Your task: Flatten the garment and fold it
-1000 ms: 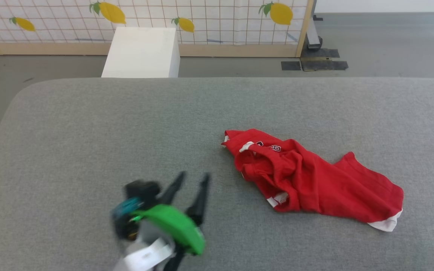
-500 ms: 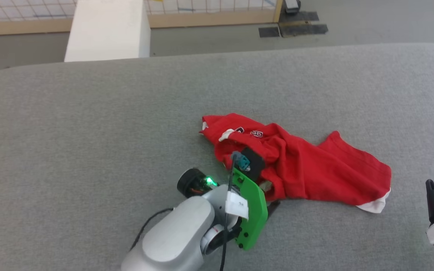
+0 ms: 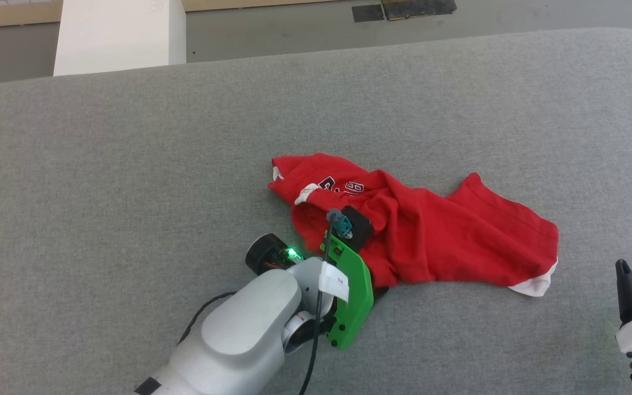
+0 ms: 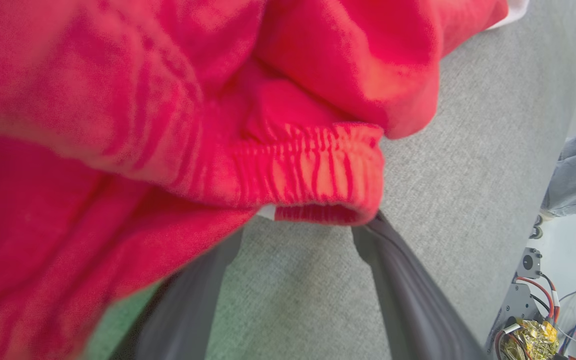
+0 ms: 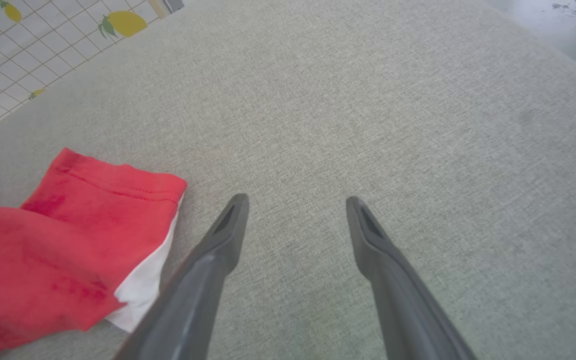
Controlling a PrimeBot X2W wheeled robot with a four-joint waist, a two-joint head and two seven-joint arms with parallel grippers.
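The garment (image 3: pixel 447 241) lies crumpled right of the middle of the bench (image 3: pixel 129 164). The left gripper (image 4: pixel 308 227), spread wide, meets its nearer elastic edge. The right gripper (image 5: pixel 297 201), spread and empty, sits just beyond the white-trimmed hem.

The red shorts (image 3: pixel 447 241) are lying all crumpled on the grey surface (image 3: pixel 129 164), right of centre, bunched up at the left, white-trimmed hem (image 3: pixel 535 285) pointing right.

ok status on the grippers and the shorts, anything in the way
Left gripper open, tips at the shorts' waistband. Right gripper open, off the cloth, beside the white hem. Shorts crumpled, not flattened. Nothing seen blocking.
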